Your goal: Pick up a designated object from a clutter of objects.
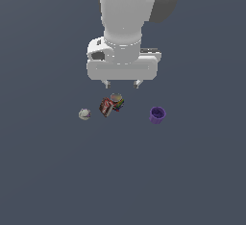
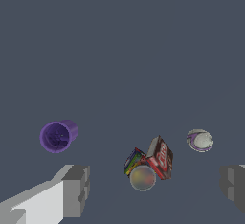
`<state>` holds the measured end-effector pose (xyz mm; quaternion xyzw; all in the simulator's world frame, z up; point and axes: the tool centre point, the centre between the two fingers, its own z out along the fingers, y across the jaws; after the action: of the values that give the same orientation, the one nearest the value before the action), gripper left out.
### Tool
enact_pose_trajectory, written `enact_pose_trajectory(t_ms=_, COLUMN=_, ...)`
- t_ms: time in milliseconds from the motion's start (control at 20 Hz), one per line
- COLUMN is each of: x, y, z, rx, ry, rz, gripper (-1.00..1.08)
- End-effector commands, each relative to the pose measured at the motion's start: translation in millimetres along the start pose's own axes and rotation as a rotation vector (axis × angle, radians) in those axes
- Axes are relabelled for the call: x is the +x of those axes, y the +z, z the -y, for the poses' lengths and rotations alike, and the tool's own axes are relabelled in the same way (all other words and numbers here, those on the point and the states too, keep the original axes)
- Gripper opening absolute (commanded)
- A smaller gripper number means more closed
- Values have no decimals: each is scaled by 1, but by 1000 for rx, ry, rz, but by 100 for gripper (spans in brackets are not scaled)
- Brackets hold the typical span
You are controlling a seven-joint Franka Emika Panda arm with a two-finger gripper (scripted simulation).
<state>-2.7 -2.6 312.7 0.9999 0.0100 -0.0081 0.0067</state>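
The multicoloured block [image 1: 119,105] lies on the grey floor, pressed against the red-and-white box [image 1: 105,107], which leans tilted beside it. In the wrist view the block [image 2: 133,161] shows blue, yellow and green patches and is partly hidden by the box [image 2: 161,157] and by a small dull round item [image 2: 142,177]. My gripper [image 1: 123,83] hovers above and just behind this cluster, open and empty. In the wrist view the gripper [image 2: 155,189] has its fingers [image 2: 76,189] wide apart on either side of the cluster.
A greyish-white ball [image 1: 84,114] lies to the exterior view's left of the cluster, also in the wrist view [image 2: 199,140]. A purple cup [image 1: 157,115] stands upright to the exterior view's right, also in the wrist view [image 2: 57,136].
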Motion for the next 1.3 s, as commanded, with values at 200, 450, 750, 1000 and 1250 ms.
enact_pose_trajectory(t_ms=200, x=1, y=-5, z=-1, rx=-4, ry=-12, rz=-5, gripper=100)
enact_pose_trajectory(t_ms=450, x=2, y=-17, z=-2, rx=-13, ry=-38, rz=-15, gripper=100)
enact_pose_trajectory(t_ms=750, x=2, y=-17, z=-2, rx=-12, ry=-38, rz=-15, gripper=100)
enact_pose_trajectory(t_ms=1000, x=0, y=-8, z=-3, rx=-11, ry=-16, rz=-15, gripper=100)
enact_pose_trajectory(t_ms=1250, x=-6, y=13, z=-6, rx=-8, ry=34, rz=-16, gripper=100)
